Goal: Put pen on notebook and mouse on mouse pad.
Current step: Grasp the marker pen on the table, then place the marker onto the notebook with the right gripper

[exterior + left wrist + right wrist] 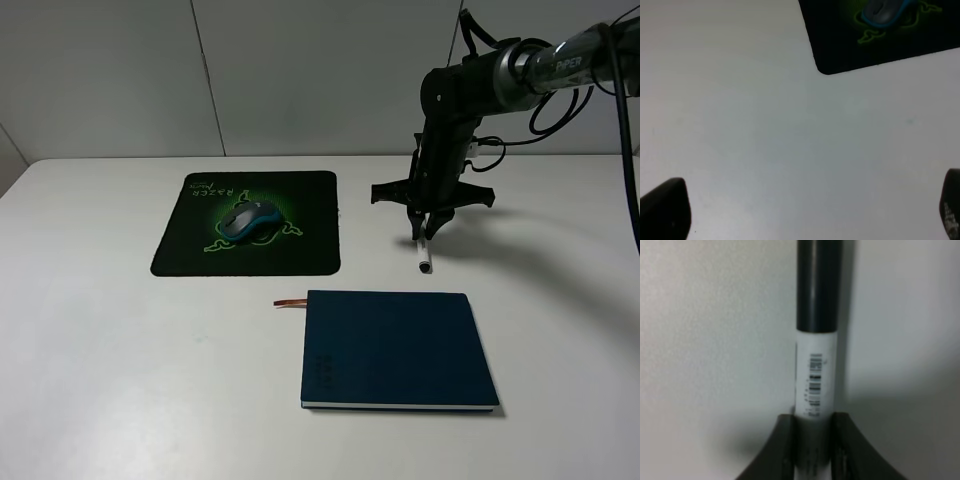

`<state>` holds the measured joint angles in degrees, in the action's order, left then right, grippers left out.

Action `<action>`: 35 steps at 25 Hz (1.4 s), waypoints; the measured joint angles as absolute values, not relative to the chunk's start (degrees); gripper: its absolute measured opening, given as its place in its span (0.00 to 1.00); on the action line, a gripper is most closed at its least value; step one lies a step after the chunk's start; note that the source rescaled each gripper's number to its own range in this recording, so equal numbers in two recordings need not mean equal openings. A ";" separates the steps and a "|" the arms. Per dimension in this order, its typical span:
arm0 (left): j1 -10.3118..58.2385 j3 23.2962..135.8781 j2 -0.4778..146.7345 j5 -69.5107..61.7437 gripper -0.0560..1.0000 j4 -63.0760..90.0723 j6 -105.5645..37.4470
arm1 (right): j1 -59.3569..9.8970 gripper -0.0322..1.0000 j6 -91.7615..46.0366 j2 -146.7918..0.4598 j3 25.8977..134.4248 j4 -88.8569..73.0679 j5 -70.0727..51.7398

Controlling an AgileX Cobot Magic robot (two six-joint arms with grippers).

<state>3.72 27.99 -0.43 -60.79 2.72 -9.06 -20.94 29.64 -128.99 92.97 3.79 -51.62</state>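
Observation:
The white pen (423, 252) with its black cap (819, 285) is clamped between the fingers (784, 450) of my right gripper (426, 226), which is shut on the barrel. It lies about flat, at or just over the table top, just beyond the far edge of the navy notebook (395, 350). The grey and teal mouse (248, 222) rests on the black mouse pad (310, 200) with the green logo. My left gripper (807, 215) is open over bare table, near a corner of the mouse pad (850, 50), with the mouse (885, 10) at the frame edge. The left arm is outside the exterior high view.
The notebook's reddish ribbon (290, 302) sticks out at its far left corner. The white table (120, 350) stretches to the left and front. A grey wall (300, 70) stands behind it. The right arm (480, 80) reaches in from the upper right with cables.

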 joint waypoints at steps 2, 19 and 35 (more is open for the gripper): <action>3.72 27.99 -0.43 -60.79 1.00 2.72 -9.06 | -20.94 0.03 29.64 -128.99 92.97 3.79 -51.62; 3.72 27.99 -0.43 -60.79 1.00 2.72 -9.06 | -20.94 0.03 27.68 -128.99 92.99 3.79 -55.66; 3.72 27.99 -0.43 -60.79 1.00 2.72 -9.06 | -20.94 0.03 24.12 -124.45 92.99 3.69 -57.92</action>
